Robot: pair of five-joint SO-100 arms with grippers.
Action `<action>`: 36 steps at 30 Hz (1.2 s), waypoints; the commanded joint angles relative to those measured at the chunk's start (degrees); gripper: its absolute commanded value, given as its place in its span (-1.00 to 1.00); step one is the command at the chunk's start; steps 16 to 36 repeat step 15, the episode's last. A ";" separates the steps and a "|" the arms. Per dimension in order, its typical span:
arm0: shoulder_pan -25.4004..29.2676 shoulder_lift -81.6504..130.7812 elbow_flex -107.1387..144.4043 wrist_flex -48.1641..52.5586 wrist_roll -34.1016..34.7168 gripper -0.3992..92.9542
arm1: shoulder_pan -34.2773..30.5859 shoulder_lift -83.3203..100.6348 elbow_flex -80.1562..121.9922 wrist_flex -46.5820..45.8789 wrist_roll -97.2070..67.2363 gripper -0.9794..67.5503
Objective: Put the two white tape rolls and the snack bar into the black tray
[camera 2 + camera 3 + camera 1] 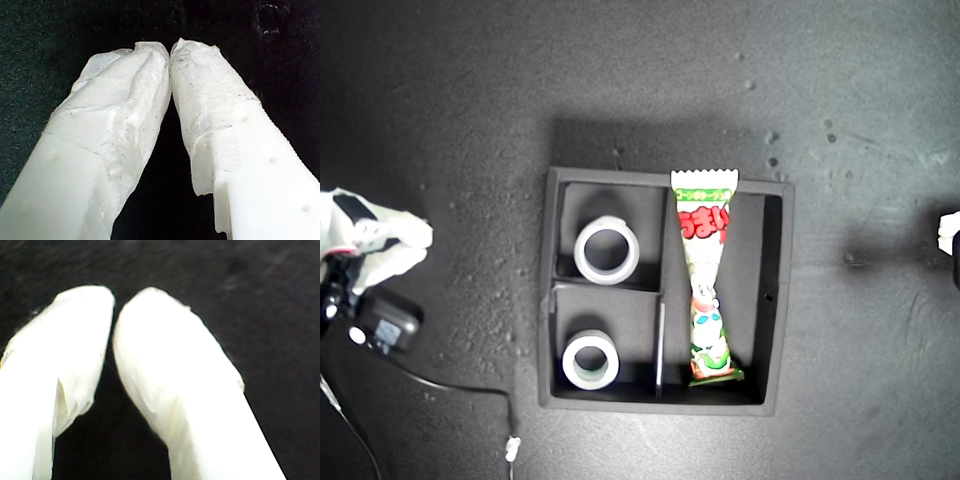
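Black tray (775,300): square, walled, partitioned; sits mid-scene on the dark mat (440,100).

Larger white tape roll (607,251): lies flat in the small compartment toward the exterior view's top left of the tray.

Smaller white tape roll (591,360): lies flat in the compartment below it, close to the tray's lower wall.

Snack bar (706,290): lies lengthwise in the long section on the exterior view's right; its upper crimped end rests on the tray's top wall and overhangs it, so it is not fully seated.

My first gripper (170,50): tips pressed together, nothing between them, only mat beyond.

My second gripper (114,310): tips together or nearly so, holding nothing.

An arm with its cable shows at the exterior view's left edge, another barely at the right edge; both well apart from the tray.

Judgement: all three items appear placed. Risk: the perched bar end could slide or be tipped out if the tray is bumped or an arm or the cable sweeps across.
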 commanded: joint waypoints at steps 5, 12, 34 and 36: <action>0.00 5.45 3.16 3.87 -1.49 -0.98 | 5.98 0.00 0.62 3.78 -10.55 -0.97; 0.62 5.45 3.16 5.89 0.53 -0.99 | 7.82 0.62 0.62 4.13 -15.12 -0.97; 1.58 5.45 3.16 6.94 1.49 -0.99 | 8.26 0.62 0.62 5.36 -13.62 -0.97; 1.58 5.45 3.16 6.94 1.49 -0.99 | 8.26 0.62 0.62 5.36 -13.62 -0.97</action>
